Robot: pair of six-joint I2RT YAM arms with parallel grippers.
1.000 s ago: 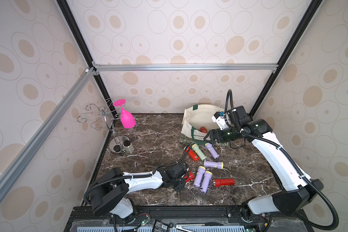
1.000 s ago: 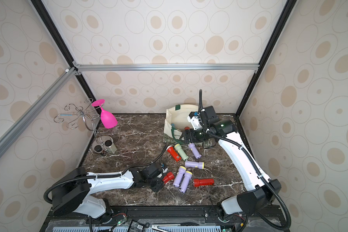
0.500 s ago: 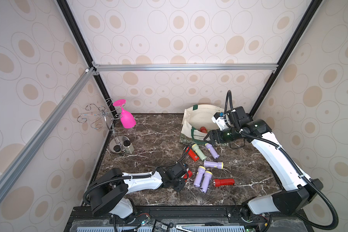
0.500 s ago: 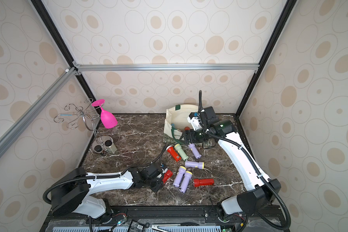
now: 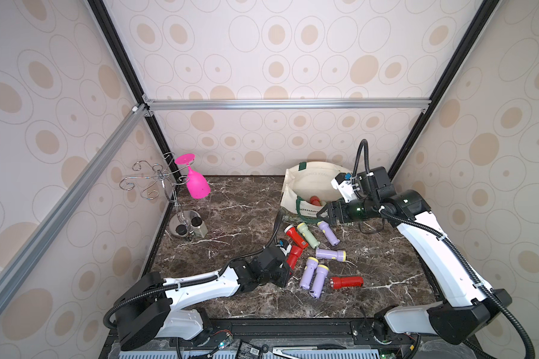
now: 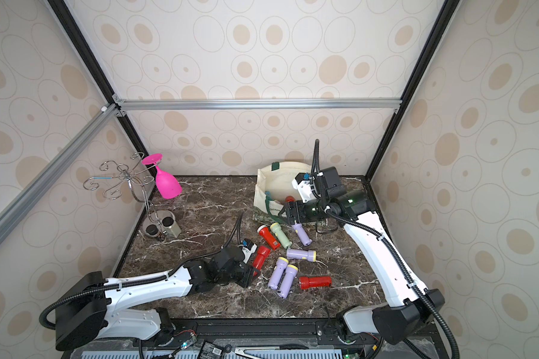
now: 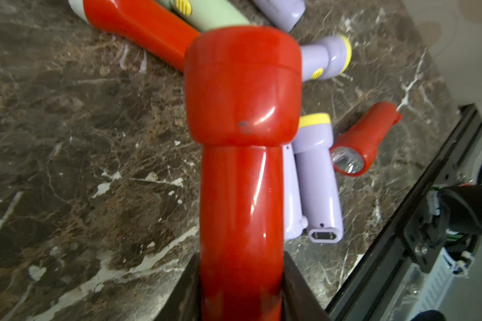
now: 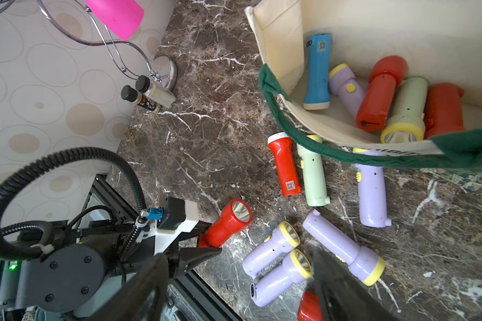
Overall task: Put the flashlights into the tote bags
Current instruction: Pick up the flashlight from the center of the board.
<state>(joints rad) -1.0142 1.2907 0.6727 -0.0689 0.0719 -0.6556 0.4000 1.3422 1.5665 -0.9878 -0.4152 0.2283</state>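
Observation:
My left gripper (image 5: 288, 268) (image 7: 241, 289) is shut on the handle of a red flashlight (image 5: 294, 255) (image 6: 260, 256) (image 7: 242, 166), near the table's middle, slightly toward the front. Several more flashlights lie loose on the marble: red (image 5: 296, 236), pale green (image 5: 307, 235), lilac (image 5: 330, 255) and another red (image 5: 346, 283). The cream tote bag (image 5: 296, 186) (image 8: 278, 41) stands open at the back right. It holds a blue flashlight (image 8: 317, 72) and several others. My right gripper (image 5: 321, 213) (image 8: 240, 294) hangs open by the bag's front rim with nothing between its fingers.
A chrome rack (image 5: 159, 180) with a pink goblet (image 5: 196, 183) hanging from it stands at the back left. Two small dark-capped bottles (image 5: 196, 227) sit at its base. Patterned walls close three sides, and a black rail (image 5: 293, 326) runs along the front.
My left gripper has closed on the red flashlight, whose head has lifted and shifted slightly toward the back. The right arm has barely moved.

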